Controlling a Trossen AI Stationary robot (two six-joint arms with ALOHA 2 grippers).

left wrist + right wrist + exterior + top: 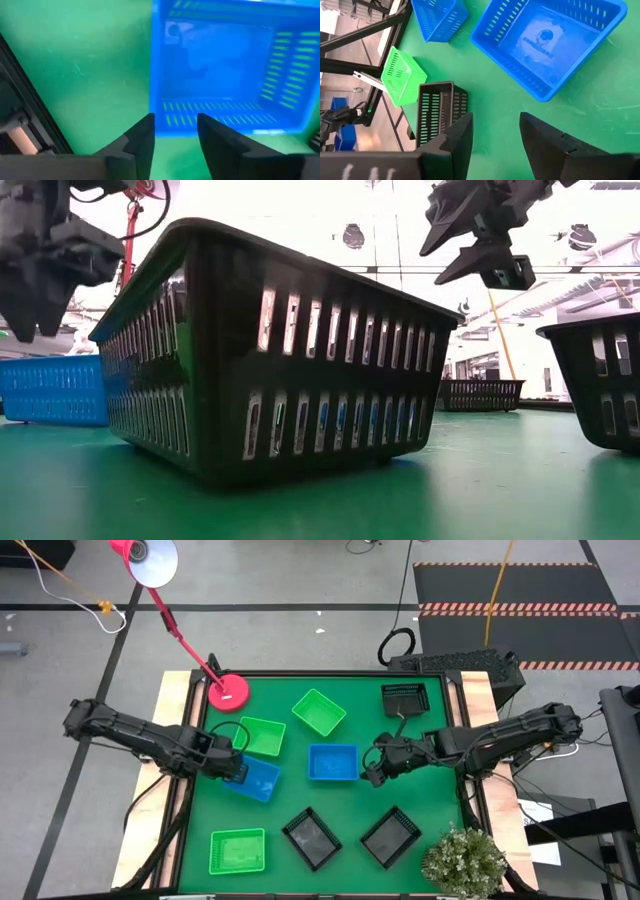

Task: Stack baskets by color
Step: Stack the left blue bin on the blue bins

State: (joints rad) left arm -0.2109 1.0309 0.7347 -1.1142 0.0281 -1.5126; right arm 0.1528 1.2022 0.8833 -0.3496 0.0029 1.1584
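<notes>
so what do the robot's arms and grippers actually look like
Both arms are dark, nearly black, built of jointed segments with thin black cables looping alongside them. The left gripper and right gripper each end in two flat, tapered black fingers. The low view shows blocky, angular dark housings. No markings are legible.

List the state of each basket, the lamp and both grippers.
Left gripper: open, empty, over left blue basket's edge.
Right gripper: open, empty, beside middle blue basket.
Left blue basket: upright, not held.
Middle blue basket: upright, empty.
Green baskets: upright, unstacked.
Black baskets: upright, unstacked.
Red lamp: standing on its base.
</notes>
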